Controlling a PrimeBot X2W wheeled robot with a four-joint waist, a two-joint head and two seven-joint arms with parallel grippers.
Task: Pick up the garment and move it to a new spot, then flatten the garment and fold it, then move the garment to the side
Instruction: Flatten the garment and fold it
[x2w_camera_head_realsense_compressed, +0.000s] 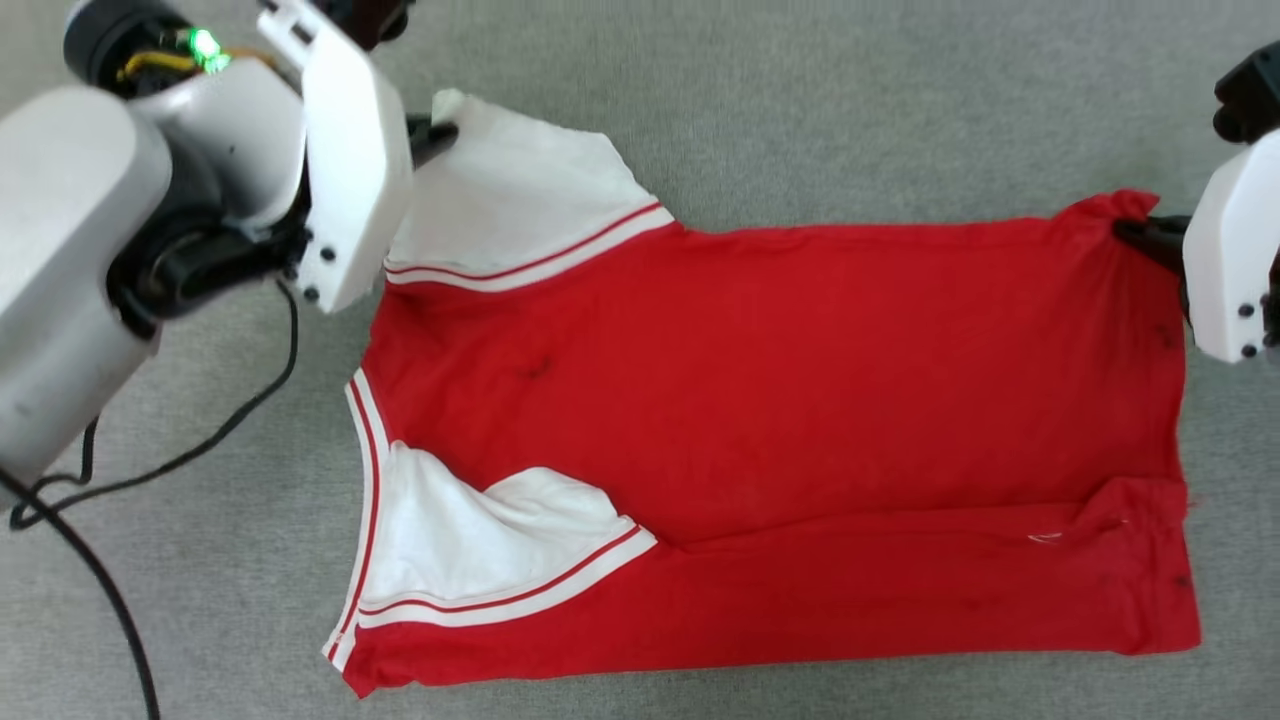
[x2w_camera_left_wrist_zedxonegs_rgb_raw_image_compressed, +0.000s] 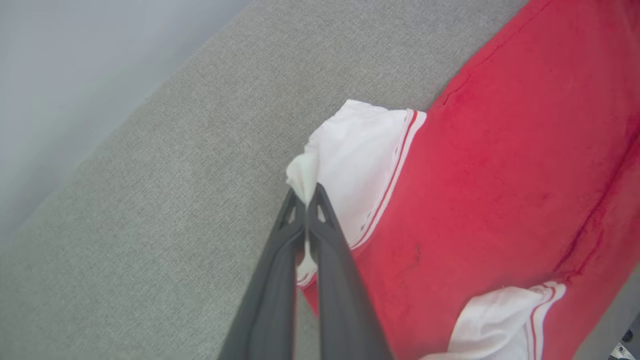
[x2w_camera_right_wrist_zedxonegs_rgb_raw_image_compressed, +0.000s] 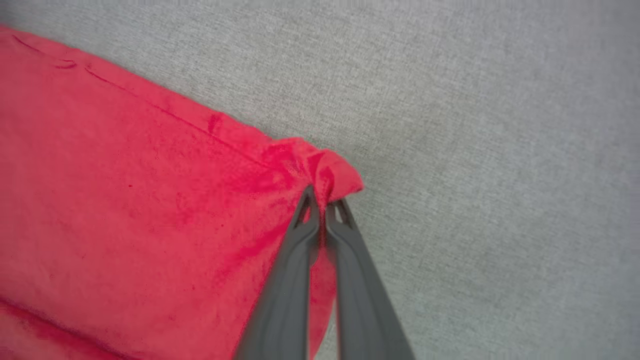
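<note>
Two pale wrist housings (x2w_camera_head_realsense_compressed: 350, 160) hide most of both grips from my head; the garment (x2w_camera_head_realsense_compressed: 780, 380), soft red cloth, lies spread on the grey woven surface (x2w_camera_head_realsense_compressed: 800, 90), with a black cable (x2w_camera_head_realsense_compressed: 230, 420) at left. Left wrist: my left gripper (x2w_camera_left_wrist_zedxonegs_rgb_raw_image_compressed: 306, 197) pinches the far white sleeve (x2w_camera_left_wrist_zedxonegs_rgb_raw_image_compressed: 360, 165). Right wrist: my right gripper (x2w_camera_right_wrist_zedxonegs_rgb_raw_image_compressed: 322, 200) pinches the bunched far-right corner.

The left end effector (x2w_camera_left_wrist_zedxonegs_rgb_raw_image_compressed: 306, 194), its fingers closed, pinches the bunched edge of a white sleeve (x2w_camera_left_wrist_zedxonegs_rgb_raw_image_compressed: 362, 160) of the garment (x2w_camera_left_wrist_zedxonegs_rgb_raw_image_compressed: 500, 175), whose red body spreads to its right over the grey counter (x2w_camera_left_wrist_zedxonegs_rgb_raw_image_compressed: 150, 210), with a second white sleeve (x2w_camera_left_wrist_zedxonegs_rgb_raw_image_compressed: 500, 320) lower right.
</note>
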